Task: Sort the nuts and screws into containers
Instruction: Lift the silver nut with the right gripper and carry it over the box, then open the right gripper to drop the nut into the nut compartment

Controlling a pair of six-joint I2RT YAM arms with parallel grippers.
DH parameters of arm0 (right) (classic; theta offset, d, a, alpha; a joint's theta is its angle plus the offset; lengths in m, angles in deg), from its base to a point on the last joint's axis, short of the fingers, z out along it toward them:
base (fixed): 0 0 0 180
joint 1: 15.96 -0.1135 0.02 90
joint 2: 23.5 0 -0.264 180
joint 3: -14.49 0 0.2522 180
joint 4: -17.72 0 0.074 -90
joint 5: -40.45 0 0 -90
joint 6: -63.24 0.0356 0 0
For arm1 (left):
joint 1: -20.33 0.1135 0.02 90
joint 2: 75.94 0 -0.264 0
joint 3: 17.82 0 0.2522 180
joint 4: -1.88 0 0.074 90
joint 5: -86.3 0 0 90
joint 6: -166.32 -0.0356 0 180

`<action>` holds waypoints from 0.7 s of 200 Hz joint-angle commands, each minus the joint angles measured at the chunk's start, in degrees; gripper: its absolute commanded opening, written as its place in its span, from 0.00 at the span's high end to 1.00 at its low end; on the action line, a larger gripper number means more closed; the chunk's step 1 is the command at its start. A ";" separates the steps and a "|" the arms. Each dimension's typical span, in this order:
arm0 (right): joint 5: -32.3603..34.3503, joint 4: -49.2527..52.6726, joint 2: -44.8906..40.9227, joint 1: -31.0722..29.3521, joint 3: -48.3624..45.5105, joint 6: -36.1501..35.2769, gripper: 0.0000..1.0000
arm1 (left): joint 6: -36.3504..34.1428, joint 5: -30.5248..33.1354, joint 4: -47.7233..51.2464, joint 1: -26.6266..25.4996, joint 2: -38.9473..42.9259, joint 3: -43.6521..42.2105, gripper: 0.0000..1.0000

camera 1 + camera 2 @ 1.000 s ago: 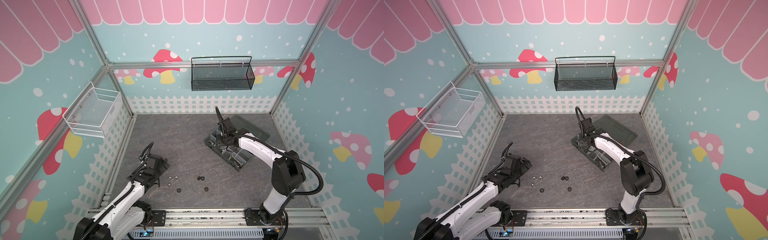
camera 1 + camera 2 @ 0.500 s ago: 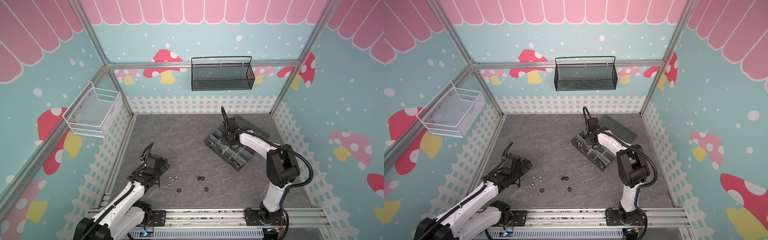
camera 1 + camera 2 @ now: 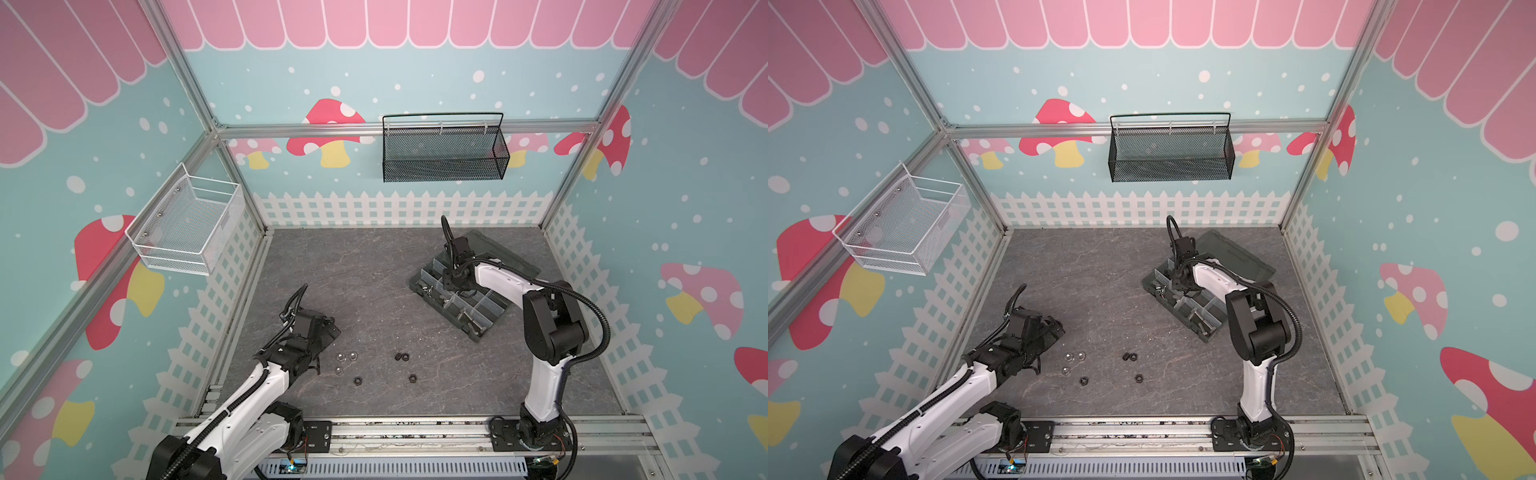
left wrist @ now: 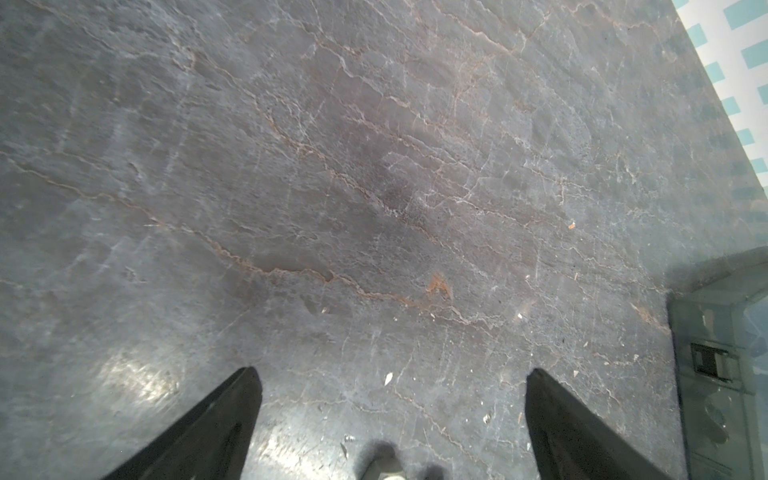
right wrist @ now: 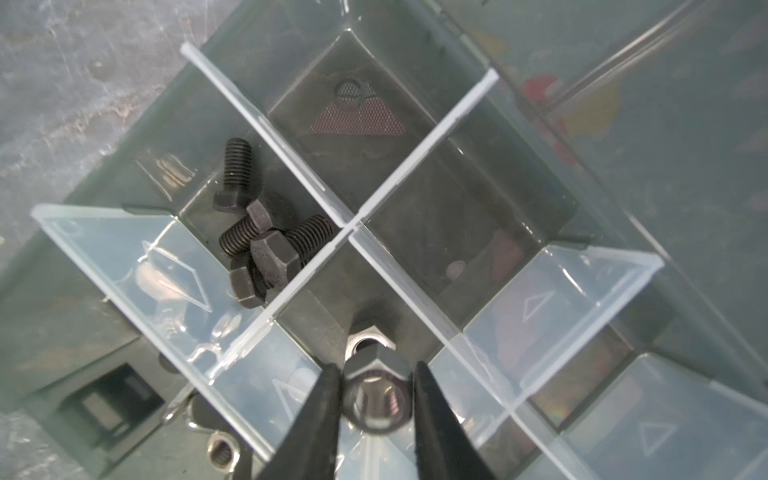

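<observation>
The containers are compartments of a grey-green organizer box [image 3: 494, 308] [image 3: 1214, 312] [image 5: 386, 183] at the right of the table in both top views. My right gripper [image 3: 447, 286] [image 5: 376, 370] is down in one compartment. A silver nut [image 5: 376, 395] sits between its fingers [image 5: 316, 411] with a thin gap on each side, so it is open, over another silver nut [image 5: 368, 337]. Black screws [image 5: 257, 241] lie in the neighbouring compartment. My left gripper [image 3: 328, 330] [image 4: 390, 374] stands wide open near loose silver nuts [image 3: 341, 357] and black nuts [image 3: 401, 356].
The box's lid [image 3: 500, 254] lies open behind it. A black mesh basket [image 3: 442, 160] hangs on the back wall and a white wire basket [image 3: 187, 232] on the left wall. More black nuts [image 3: 358, 380] [image 3: 412, 377] lie nearer the front rail.
My right gripper has moved back over the box and lowered into a compartment, and its jaws have spread slightly off the nut. The left arm has not moved.
</observation>
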 commanded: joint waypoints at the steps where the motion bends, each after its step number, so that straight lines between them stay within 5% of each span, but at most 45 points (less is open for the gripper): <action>1: -0.37 0.01 0.53 0.18 1.48 -0.20 0.56 | 0.19 -0.21 -0.35 0.47 0.05 0.41 0.00; 93: -2.86 -2.08 -8.51 0.18 -1.56 -1.69 0.41 | -3.56 -3.41 4.12 0.53 -0.05 2.51 0.01; 140: -1.56 -5.58 -19.02 0.18 -8.96 -2.21 0.22 | -5.69 -4.82 12.73 0.40 -0.82 5.23 0.05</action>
